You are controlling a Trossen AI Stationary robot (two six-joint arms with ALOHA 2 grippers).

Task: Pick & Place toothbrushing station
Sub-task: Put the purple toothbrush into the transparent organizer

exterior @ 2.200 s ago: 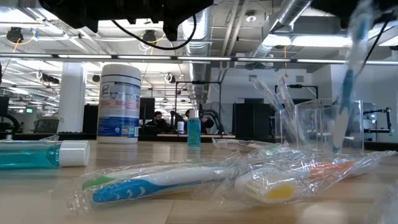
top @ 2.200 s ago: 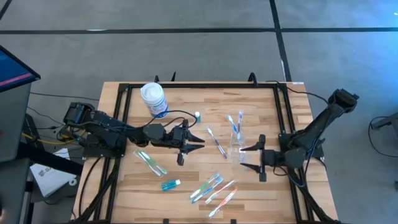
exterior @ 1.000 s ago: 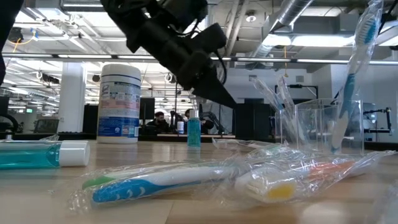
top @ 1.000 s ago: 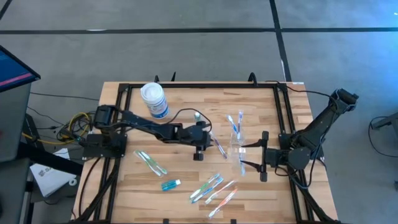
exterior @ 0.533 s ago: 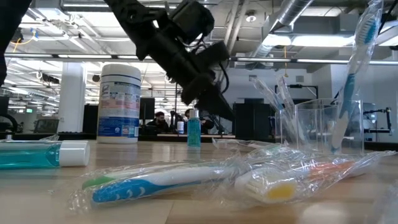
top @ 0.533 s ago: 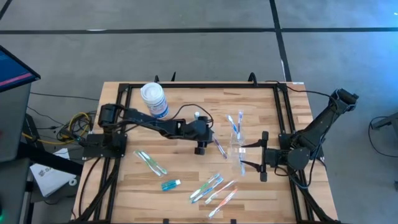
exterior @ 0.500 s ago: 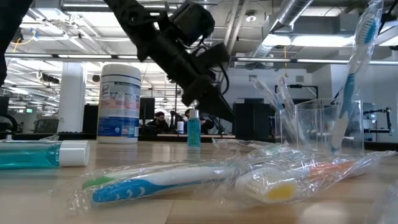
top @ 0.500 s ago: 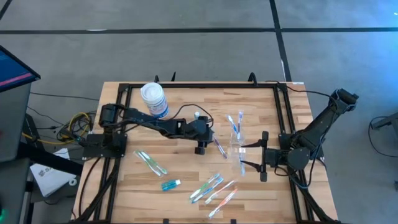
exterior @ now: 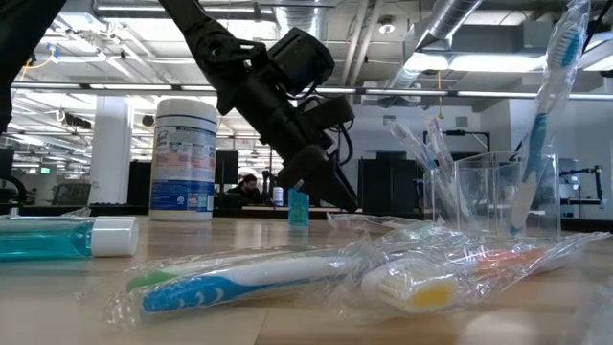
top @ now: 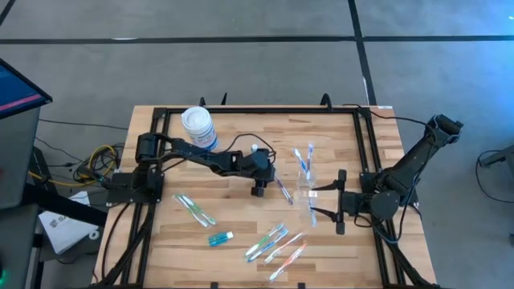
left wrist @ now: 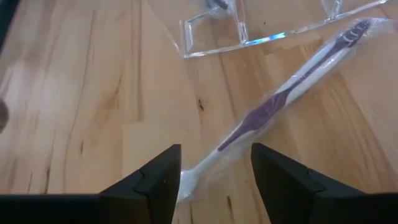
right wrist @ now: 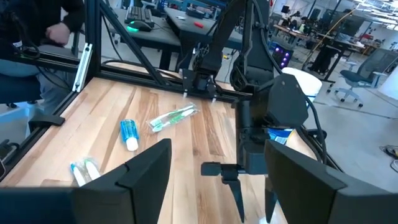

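Note:
A purple toothbrush (left wrist: 273,106) in clear wrap lies flat on the wood, left of the clear cup (top: 306,181). The cup stands upright with blue toothbrushes (exterior: 541,105) leaning in it. My left gripper (left wrist: 214,180) is open and tipped down over the purple toothbrush's head end, one finger on each side; I see no touch. In the high view that gripper (top: 267,181) is at the table's middle. My right gripper (top: 321,203) stands open just right of the cup, with nothing between its fingers.
The white canister (top: 198,128) stands at the far left, with a small upright teal tube (top: 254,149) beside it. Green toothbrushes (top: 195,210), a lying teal tube (top: 221,238) and several wrapped toothbrushes (top: 277,242) lie toward the near edge. A person (right wrist: 37,31) is beyond the table.
My left gripper has come down toward the table and tipped its fingers lower, ending over the purple toothbrush's head end. The toothbrush and the cup have stayed where they were.

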